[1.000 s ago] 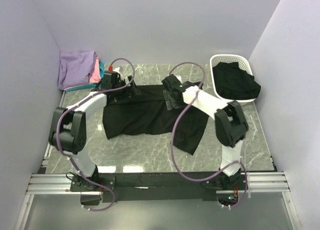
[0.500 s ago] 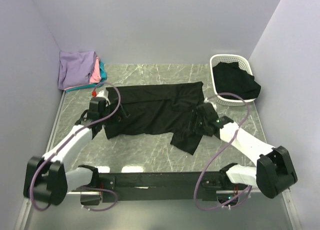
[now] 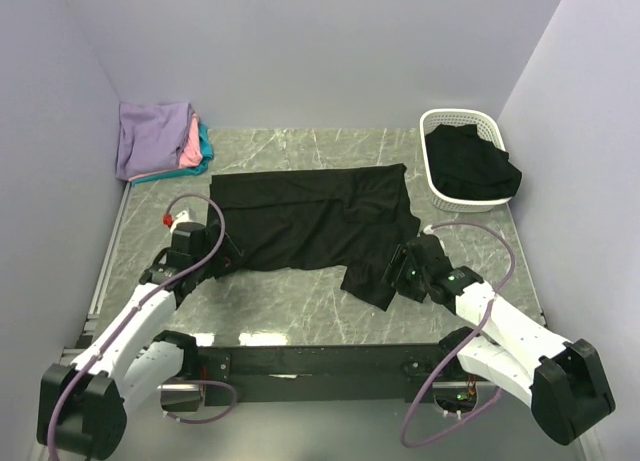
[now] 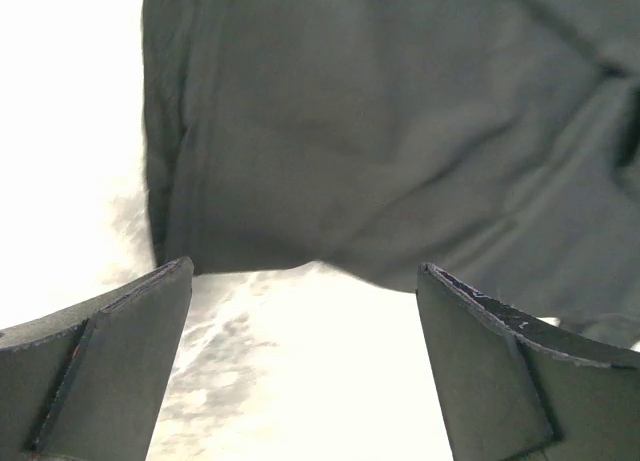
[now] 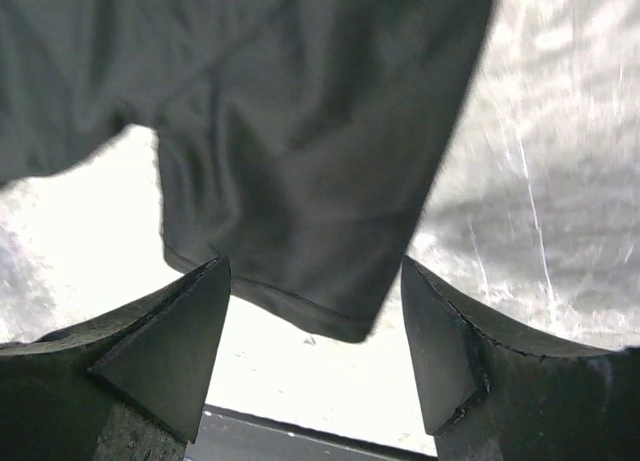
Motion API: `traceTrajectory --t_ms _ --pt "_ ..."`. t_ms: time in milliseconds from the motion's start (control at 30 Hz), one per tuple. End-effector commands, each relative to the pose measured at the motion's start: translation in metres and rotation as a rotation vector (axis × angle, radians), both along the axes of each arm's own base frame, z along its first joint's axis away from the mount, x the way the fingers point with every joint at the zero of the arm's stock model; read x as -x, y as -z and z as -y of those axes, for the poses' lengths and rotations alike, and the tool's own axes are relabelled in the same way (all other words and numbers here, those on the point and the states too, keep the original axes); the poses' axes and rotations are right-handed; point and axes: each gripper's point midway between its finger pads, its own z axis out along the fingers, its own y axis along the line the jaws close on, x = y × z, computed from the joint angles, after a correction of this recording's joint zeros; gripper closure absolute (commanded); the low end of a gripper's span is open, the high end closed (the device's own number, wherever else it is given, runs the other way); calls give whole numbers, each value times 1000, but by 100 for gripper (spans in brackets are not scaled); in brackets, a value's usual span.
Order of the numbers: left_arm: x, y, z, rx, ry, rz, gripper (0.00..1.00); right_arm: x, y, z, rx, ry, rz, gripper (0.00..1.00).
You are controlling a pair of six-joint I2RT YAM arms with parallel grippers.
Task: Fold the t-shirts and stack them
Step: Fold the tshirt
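Nearest the bases, both arms are reaching low over the bench (image 3: 280,306) toward the near edge of the spread black t-shirt (image 3: 310,216). The left tool (image 3: 222,259) is standing fully open with nothing between its fingers. In its wrist view the shirt's near left corner (image 4: 175,251) is lying just ahead of the fingertips, toward the left finger's side. The right tool (image 3: 393,273) is gaping wide as well and gripping nothing. The near sleeve (image 5: 300,201) is pointing toward it, its hem lying between the two fingertips and just beyond them, so a short push forward looks enough to bring cloth into the bite.

The shirt is lying flat with its long axis running left to right across the middle of the bench. Each arm is therefore facing its own end: the left is nearer the corner, the right nearer the sleeve. Both likely pick-up points are lying straight ahead of the tools, away from the bases.

Farther back on the right, more black cloth (image 3: 470,161) is sitting in the white basket (image 3: 430,171). In the far left corner the folded stack (image 3: 140,156) is resting by the wall, with a lavender shirt (image 3: 155,131) on top and a pink shirt (image 3: 190,141) and a teal shirt (image 3: 204,139) showing at its right side.
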Motion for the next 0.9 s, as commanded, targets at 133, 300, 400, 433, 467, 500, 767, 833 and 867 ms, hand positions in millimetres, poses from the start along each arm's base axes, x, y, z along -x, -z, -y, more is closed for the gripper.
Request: traceTrajectory --t_ms 133,300,400,433,467,500,767,833,867 --pt "5 32 -2 2 -40 -95 1 11 7 -2 -48 27 -19 25" --pt "-5 33 -11 -56 -69 -106 1 15 14 0 -45 33 -29 26" --pt "-10 37 -11 -77 -64 -118 1 18 22 1 -40 35 -53 28" --pt "-11 38 -11 -78 -62 -121 0 19 23 0 -42 35 -61 29" --pt "-11 40 -11 -80 -62 -127 1 20 25 0 -41 38 -67 29" --pt "-11 43 -10 -82 -59 -138 0 21 28 0 -44 38 -77 29" --pt "-14 46 -17 -118 -71 -135 3 21 35 -8 -81 24 -88 34" --pt "-16 44 -19 -132 -72 -127 21 20 40 -12 -92 15 -102 42" --pt "-15 45 -20 -136 -78 -132 30 21 42 -14 -95 7 -107 46"
